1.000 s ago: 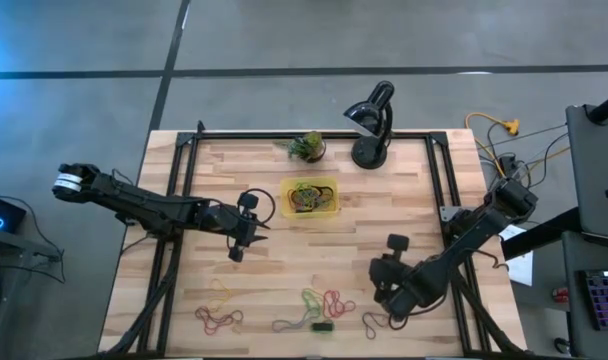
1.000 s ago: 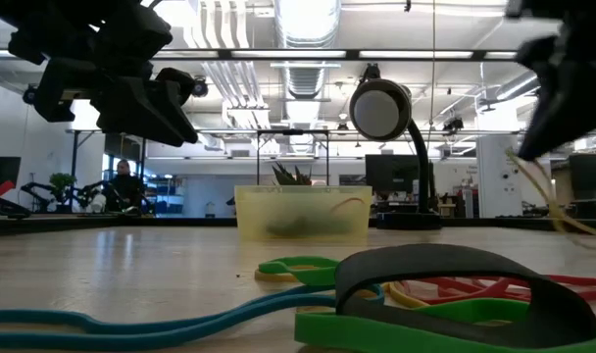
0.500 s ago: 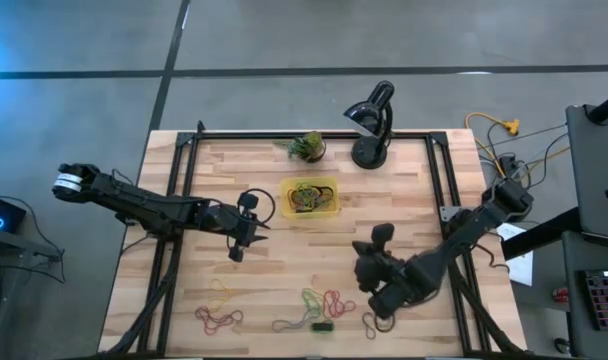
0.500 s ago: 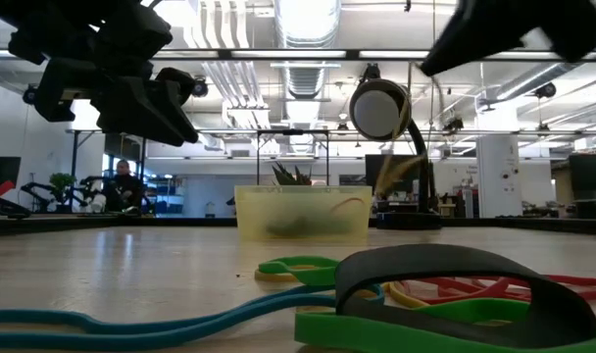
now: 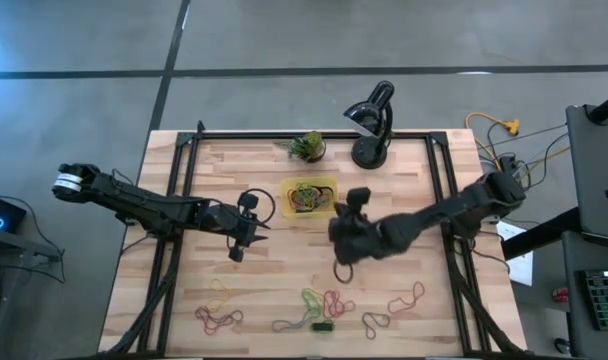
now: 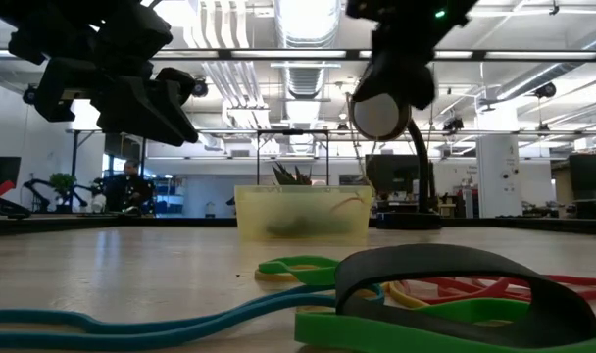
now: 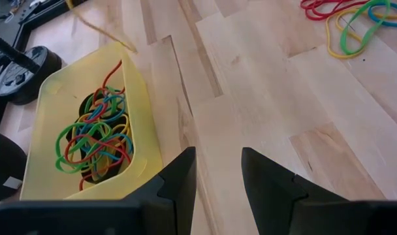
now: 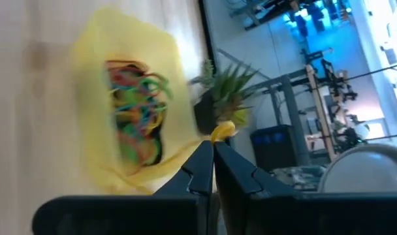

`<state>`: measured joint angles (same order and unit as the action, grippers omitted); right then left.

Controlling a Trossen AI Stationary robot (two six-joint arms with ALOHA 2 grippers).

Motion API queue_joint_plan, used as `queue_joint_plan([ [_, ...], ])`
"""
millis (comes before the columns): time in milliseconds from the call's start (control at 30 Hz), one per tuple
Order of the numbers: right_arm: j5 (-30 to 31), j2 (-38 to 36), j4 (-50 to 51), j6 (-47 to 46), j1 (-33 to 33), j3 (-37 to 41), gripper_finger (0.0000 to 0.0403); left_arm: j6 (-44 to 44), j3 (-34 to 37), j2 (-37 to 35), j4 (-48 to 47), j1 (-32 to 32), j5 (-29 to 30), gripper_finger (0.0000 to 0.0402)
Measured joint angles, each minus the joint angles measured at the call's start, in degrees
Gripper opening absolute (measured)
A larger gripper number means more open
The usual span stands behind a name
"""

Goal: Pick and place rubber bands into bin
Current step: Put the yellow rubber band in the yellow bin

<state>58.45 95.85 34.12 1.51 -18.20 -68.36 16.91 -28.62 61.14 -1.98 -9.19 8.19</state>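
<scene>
Filling the bin [image 5: 329, 188]: tangled rubber bands [image 5: 306, 197]

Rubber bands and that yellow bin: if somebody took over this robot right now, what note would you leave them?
Right gripper: beside the bin, fingers shut on a yellowish rubber band that dangles below it.
Left gripper: waiting left of the bin, fingers open, holding nothing.
Done: a tangle of bands already lies in the bin.
Left: drop the held band in, then collect the loose bands scattered along the table's near edge, red, green, yellow, blue and one dark.
</scene>
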Motion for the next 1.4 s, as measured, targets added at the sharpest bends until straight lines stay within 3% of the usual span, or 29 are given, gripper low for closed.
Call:
queue_joint_plan([
  [300, -6.5, 0.0, -14.7, 13.9, 9.3, 0.1, 0.0008, 0.0, 0.1, 0.0, 0.0, 0.0, 0.0, 0.0107],
  [533, -15.1, -0.1, -18.1, 15.2, 14.5, 1.4, 0.0008, 0.0, 0.2, 0.0, 0.0, 0.0, 0.0, 0.0107],
  [933, -15.7, -0.1, -27.2, 21.3, 16.6, 4.2, 0.0008, 0.0, 0.2, 0.0, 0.0, 0.0, 0.0, 0.0107],
  [1267, -15.8, -0.1, -27.4, 22.9, 16.6, 2.5, 0.0008, 0.0, 0.5, 0.0, 0.0, 0.0, 0.0, 0.0107],
  [1400, -18.8, -0.1, -27.4, 21.3, 17.1, 2.7, 0.0008, 0.0, 0.6, 0.0, 0.0, 0.0, 0.0, 0.0107],
])
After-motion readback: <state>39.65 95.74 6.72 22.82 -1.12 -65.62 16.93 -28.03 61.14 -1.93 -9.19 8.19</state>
